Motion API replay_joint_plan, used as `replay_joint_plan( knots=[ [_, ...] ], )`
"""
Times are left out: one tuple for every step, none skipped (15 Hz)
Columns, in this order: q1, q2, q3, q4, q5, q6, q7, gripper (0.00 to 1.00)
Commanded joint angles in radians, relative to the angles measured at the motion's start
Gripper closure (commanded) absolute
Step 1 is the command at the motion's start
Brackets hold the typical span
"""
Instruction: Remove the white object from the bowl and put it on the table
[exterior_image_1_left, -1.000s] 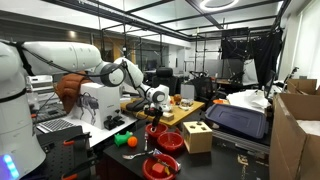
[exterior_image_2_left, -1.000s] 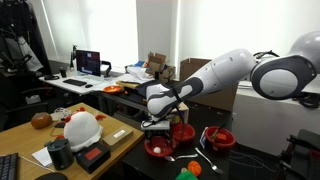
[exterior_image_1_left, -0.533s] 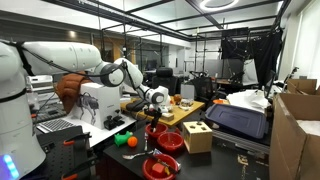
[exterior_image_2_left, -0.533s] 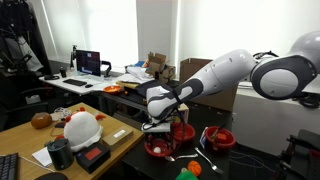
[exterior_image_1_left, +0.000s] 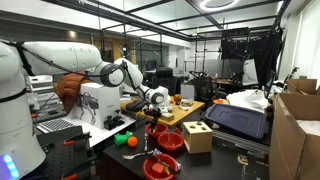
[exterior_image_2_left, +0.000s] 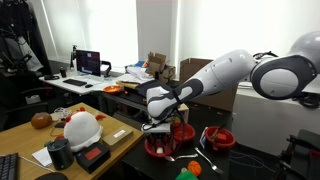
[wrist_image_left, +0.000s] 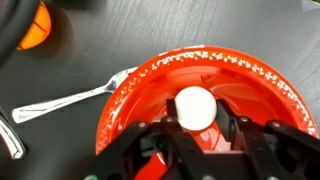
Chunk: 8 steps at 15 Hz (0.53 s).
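In the wrist view the white object (wrist_image_left: 195, 107), a small rounded lump, lies inside a red bowl (wrist_image_left: 150, 75) on the dark table (wrist_image_left: 90, 50). My gripper (wrist_image_left: 197, 120) reaches down into the bowl, with one finger against each side of the lump, shut on it. The lump still rests in the bowl. In both exterior views the gripper (exterior_image_1_left: 153, 118) (exterior_image_2_left: 157, 133) hangs low over that bowl (exterior_image_1_left: 157, 131) (exterior_image_2_left: 160, 148), and in the second the white object shows between the fingers.
A metal fork (wrist_image_left: 70, 100) lies just left of the bowl, with an orange thing (wrist_image_left: 35, 25) beyond it. Two more red bowls (exterior_image_2_left: 218, 137) (exterior_image_1_left: 160, 167) stand close by. A wooden block with holes (exterior_image_1_left: 197, 135), cardboard boxes (exterior_image_1_left: 300, 130) and a white helmet-like thing (exterior_image_2_left: 82, 127) ring the area.
The arm and bowls stand where they were. The gripper's fingers have drawn together onto the white object.
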Motion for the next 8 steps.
replay_joint_plan(
  knots=[
    [-0.011,0.000,0.017,-0.010,0.026,0.006,-0.024,0.83],
    [-0.013,0.000,0.018,-0.007,0.026,0.005,-0.026,0.83],
    [-0.016,0.000,0.020,-0.005,0.028,0.003,-0.029,0.83],
    [-0.019,0.000,0.021,0.000,0.029,0.000,-0.031,0.83],
    [-0.025,0.000,0.023,0.008,0.031,-0.004,-0.036,0.83],
    [-0.029,0.000,0.023,0.013,0.031,-0.005,-0.040,0.83],
    [-0.034,0.000,0.023,0.020,0.030,-0.005,-0.048,0.83],
    [-0.040,0.000,0.027,0.027,0.032,-0.005,-0.057,0.83]
  ],
)
